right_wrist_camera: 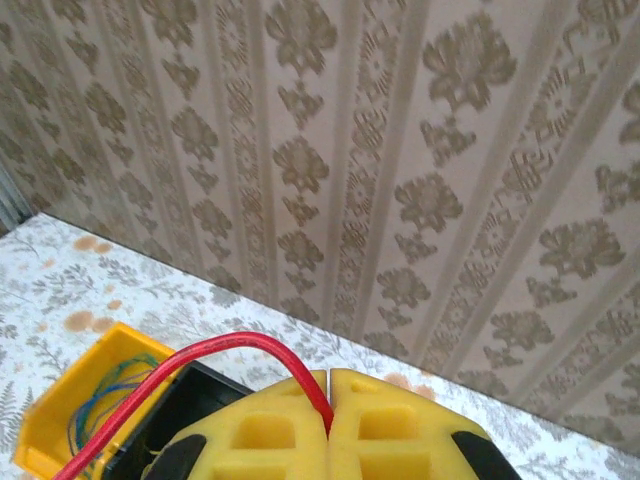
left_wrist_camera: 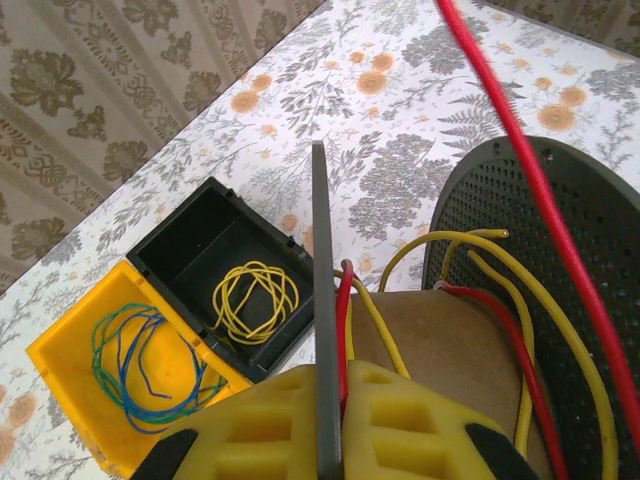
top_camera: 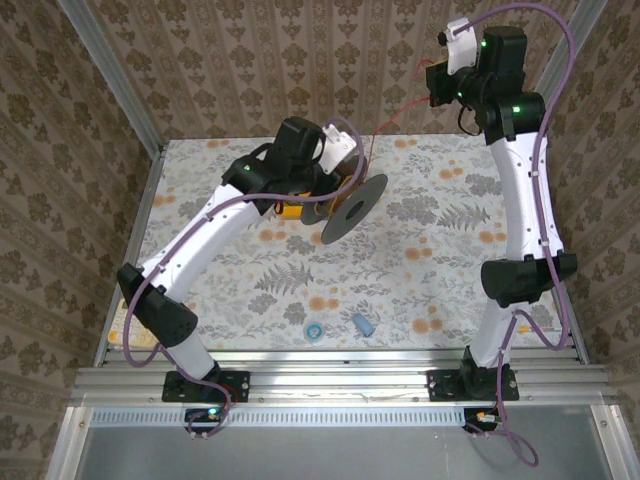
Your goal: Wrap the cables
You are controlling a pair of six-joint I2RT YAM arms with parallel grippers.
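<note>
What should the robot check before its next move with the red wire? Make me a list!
1. Right claw shut on the red wire: ok.
2. Left claw shut on the spool rim: ok.
3. Red wire runs clear from right claw to spool: ok.
4. Red wire's end fixed on the spool: cannot tell.
5. Yellow wires lie snug on the spool: not ok, they loop loose and might tangle.

1 high view down onto the table (top_camera: pixel 430 280); 2 close wrist views (shared: yellow box (left_wrist_camera: pixel 62 356))
</note>
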